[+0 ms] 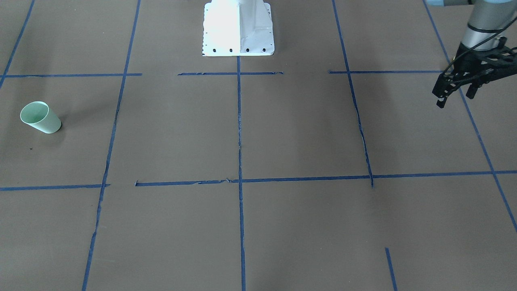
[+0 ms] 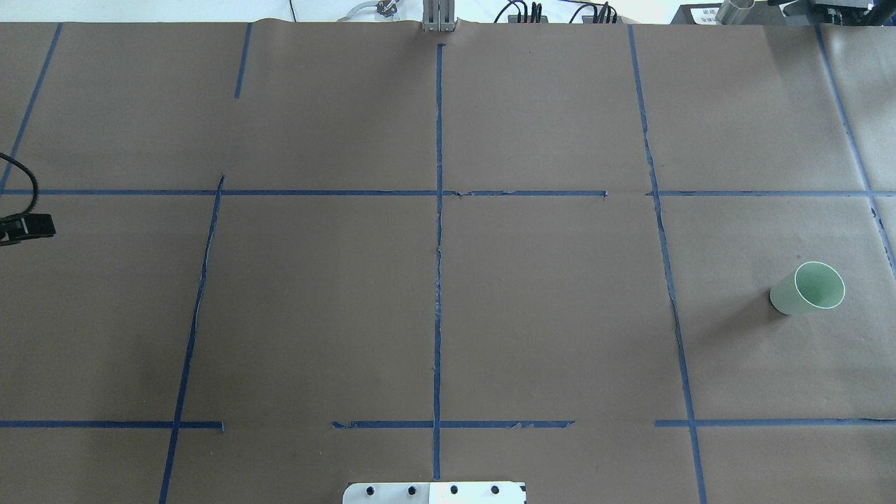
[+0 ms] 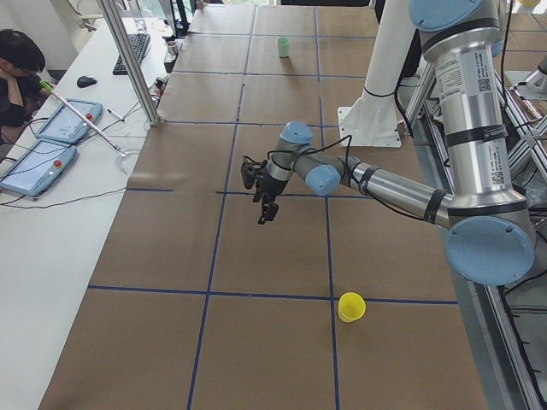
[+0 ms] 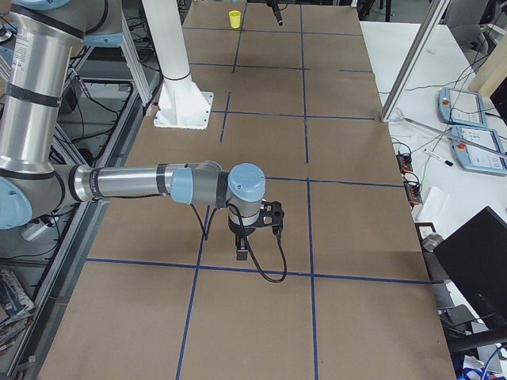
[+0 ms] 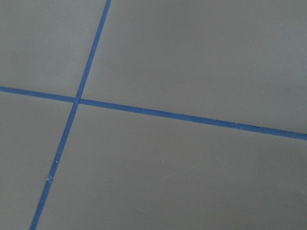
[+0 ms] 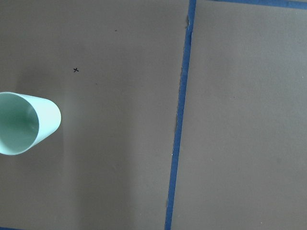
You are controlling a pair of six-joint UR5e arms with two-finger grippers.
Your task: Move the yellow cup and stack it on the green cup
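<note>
The yellow cup (image 3: pixel 350 307) stands upright near the table's left end, on the robot's side; it also shows far off in the exterior right view (image 4: pixel 234 19). The green cup (image 1: pixel 40 117) stands upright near the right end (image 2: pixel 808 288) and shows at the left edge of the right wrist view (image 6: pixel 21 123). My left gripper (image 1: pixel 455 99) hangs open and empty above the table, well away from the yellow cup (image 3: pixel 267 205). My right gripper (image 4: pixel 242 247) hovers above the table near the green cup; I cannot tell whether it is open or shut.
Blue tape lines (image 2: pixel 438 280) divide the brown table into squares. The white robot base (image 1: pixel 238 28) stands at the robot's edge. A side table with tablets (image 3: pixel 64 120), a metal post (image 3: pixel 128 60) and a seated operator (image 3: pixel 17 64) lie beyond the far edge.
</note>
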